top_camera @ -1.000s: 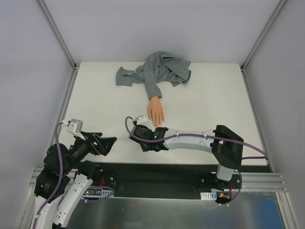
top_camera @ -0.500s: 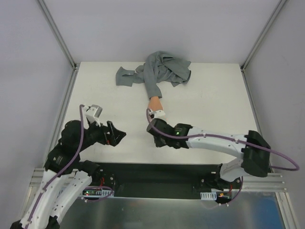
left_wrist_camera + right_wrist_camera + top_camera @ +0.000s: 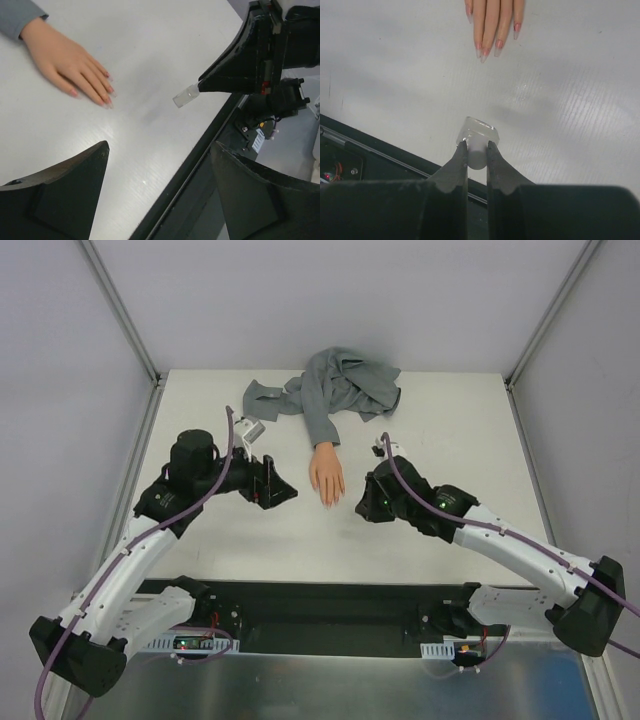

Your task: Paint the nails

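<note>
The peach mannequin hand (image 3: 327, 476) lies flat on the white table, its grey sleeve (image 3: 320, 422) running back from the wrist. Its nails (image 3: 485, 52) look pale pink and point toward the near edge; they also show in the left wrist view as nails (image 3: 107, 96). My right gripper (image 3: 477, 145) is shut on the white cap of a small clear bottle (image 3: 480, 129), held above the table just right of the fingers. From the left wrist, that bottle (image 3: 186, 95) sticks out of the right gripper. My left gripper (image 3: 159, 146) stands open and empty, left of the hand.
A crumpled grey cloth heap (image 3: 348, 385) lies at the back of the table, joined to the sleeve. The table's black front rail (image 3: 320, 596) runs along the near edge. Metal frame posts (image 3: 120, 310) rise at the back corners.
My left arm has reached forward and right to just left of the hand. My right arm has swung from in front of the fingers to their right side, bottle in its jaws.
</note>
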Robot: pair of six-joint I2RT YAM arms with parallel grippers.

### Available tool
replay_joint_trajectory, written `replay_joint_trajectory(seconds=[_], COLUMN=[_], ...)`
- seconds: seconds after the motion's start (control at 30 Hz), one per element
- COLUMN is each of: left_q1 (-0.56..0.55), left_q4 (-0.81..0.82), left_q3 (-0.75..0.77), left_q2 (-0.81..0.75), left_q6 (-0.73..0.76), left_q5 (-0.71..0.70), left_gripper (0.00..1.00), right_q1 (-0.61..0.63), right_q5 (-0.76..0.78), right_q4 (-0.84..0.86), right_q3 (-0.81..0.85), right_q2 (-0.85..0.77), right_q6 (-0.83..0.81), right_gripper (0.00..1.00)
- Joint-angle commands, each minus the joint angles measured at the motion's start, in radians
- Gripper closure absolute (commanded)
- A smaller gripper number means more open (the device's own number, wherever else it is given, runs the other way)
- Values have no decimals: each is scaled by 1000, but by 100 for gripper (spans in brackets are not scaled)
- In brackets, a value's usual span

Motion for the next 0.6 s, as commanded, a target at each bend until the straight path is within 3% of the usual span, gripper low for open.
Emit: replay_joint_trajectory(seconds=[0.0,0.1,0.23,0.3,0.37,0.57], left_q1=[-93,-116,-122,-127,-128,-145], left_q4=[204,300,378,399,409,464], left_q3=[-113,-240,-244,-236,-228,-274], left_q2=[-47,-90,-113,-98,-54,-13], left_q6=[126,155,111,94,86,112], left_q5=[35,30,71,79,114,225], left_gripper=[20,20,23,42,48,45], right_q1=[-22,-28,-30,-30,-27,-2], right_q5=[-92,-121,-167,-221,-259,-281], right_q4=[9,12,17,41,61,76], right_q3=[26,43,57,54,56,85], right_q2=[-17,-19,-32,-48,-52,-48], right_q6=[-27,-32,-24,-13,4,56], right_gripper=[99,99,99,99,99,99])
